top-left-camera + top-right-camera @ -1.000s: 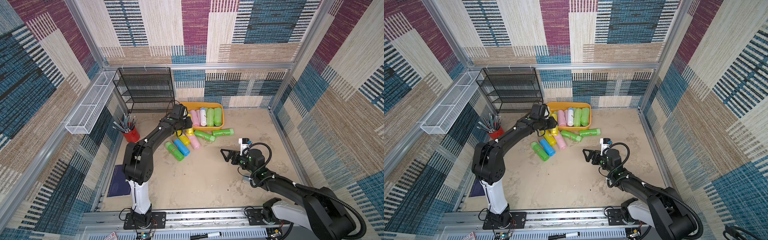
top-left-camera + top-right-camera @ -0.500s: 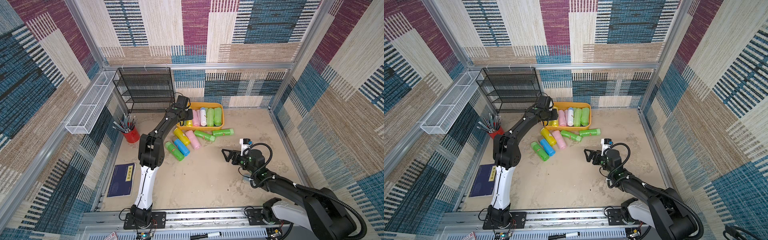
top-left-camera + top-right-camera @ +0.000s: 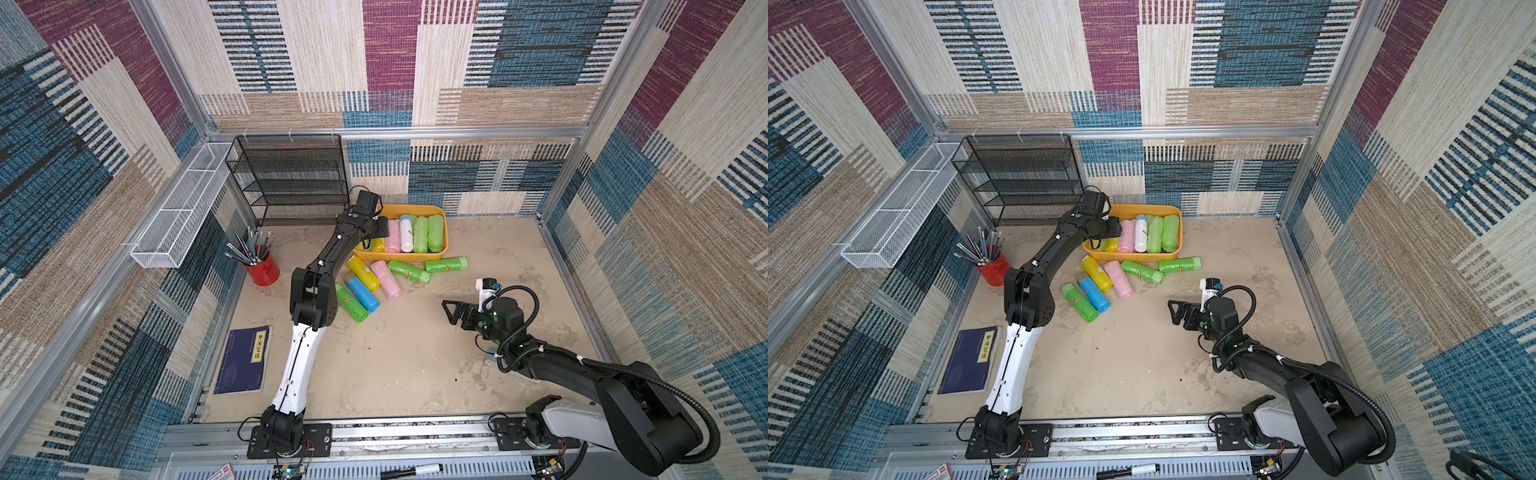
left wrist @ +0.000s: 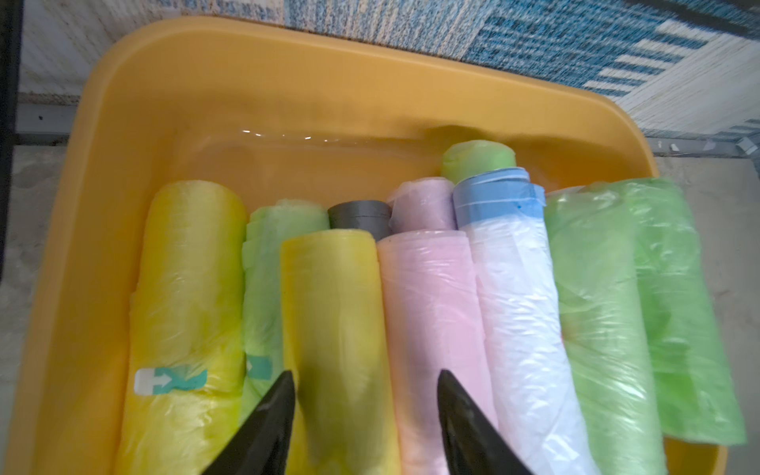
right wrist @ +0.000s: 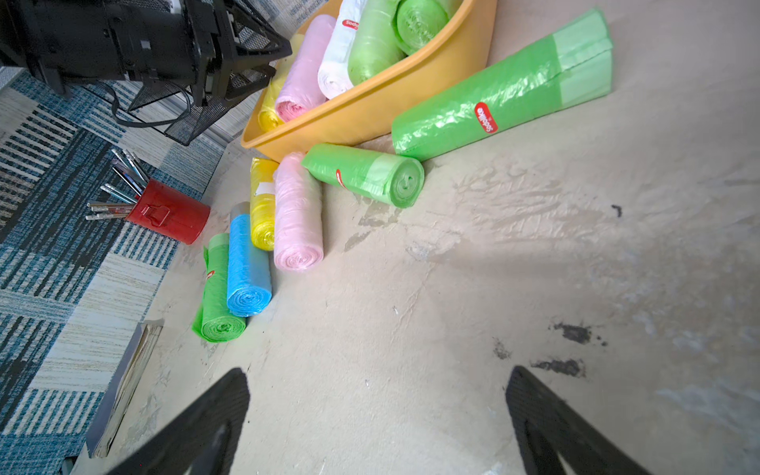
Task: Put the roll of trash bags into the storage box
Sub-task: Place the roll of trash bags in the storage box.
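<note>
Left gripper [image 4: 364, 411] stands parted, straddling a yellow roll [image 4: 337, 320] lying in the storage box [image 4: 164, 82]; six rolls [image 3: 386, 284] wait outside (right gripper [image 5: 378, 411] gapes, empty).

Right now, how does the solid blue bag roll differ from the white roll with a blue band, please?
The solid blue bag roll lies on the beige table; the white roll with a blue band lies inside the orange plastic storage box. The blue roll is one colour; the white roll has two. Both lie on their sides.
</note>
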Available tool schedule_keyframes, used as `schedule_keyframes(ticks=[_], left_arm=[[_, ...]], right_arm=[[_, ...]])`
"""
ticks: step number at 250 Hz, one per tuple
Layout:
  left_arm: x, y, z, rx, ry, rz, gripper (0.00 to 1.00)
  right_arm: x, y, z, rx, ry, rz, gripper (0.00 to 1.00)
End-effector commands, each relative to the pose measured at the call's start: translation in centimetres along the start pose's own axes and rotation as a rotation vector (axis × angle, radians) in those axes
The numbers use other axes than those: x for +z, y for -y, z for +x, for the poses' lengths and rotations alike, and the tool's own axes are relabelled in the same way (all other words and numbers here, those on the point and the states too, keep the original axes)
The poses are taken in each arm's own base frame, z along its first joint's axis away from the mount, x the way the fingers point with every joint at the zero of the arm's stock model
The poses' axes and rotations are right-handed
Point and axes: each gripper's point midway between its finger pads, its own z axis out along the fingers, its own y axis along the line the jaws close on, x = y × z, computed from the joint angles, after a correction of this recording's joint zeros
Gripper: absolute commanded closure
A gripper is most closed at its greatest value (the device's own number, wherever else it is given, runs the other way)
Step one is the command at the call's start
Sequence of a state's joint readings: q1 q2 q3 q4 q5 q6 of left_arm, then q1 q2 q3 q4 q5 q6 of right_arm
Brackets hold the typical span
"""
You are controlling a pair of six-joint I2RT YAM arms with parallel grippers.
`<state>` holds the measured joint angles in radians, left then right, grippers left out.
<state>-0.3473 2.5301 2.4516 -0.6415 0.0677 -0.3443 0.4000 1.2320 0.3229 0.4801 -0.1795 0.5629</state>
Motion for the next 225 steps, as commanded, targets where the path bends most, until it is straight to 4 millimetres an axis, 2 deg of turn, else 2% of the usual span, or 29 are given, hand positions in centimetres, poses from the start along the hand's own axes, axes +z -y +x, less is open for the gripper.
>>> schedule_keyframes(ticks=[1,56,120,174,225], left_arm=[[-0.4,0.7,-0.3,0.031,0.002,0.036,0.35],[-2.8,1.2,-1.2,0.033,0.02,0.042,0.29],[-7.7,2.0,-1.4,0.04,0.027,0.06,0.28],[-12.0,2.2,0.2,0.04,0.035,0.067,0.28],[-16.1,1.9,1.9,0.012,0.127,0.097,0.27]], right_arm=[[0.1,-0.2,-0.5,-0.013,0.016,-0.004,0.01],[0.1,-0.3,-0.6,-0.015,0.016,-0.005,0.01],[0.4,-0.1,-0.4,-0.027,0.001,0.006,0.01],[0.5,0.3,-0.4,-0.036,0.001,0.029,0.01],[0.4,0.1,-0.6,-0.039,0.006,0.02,0.01]])
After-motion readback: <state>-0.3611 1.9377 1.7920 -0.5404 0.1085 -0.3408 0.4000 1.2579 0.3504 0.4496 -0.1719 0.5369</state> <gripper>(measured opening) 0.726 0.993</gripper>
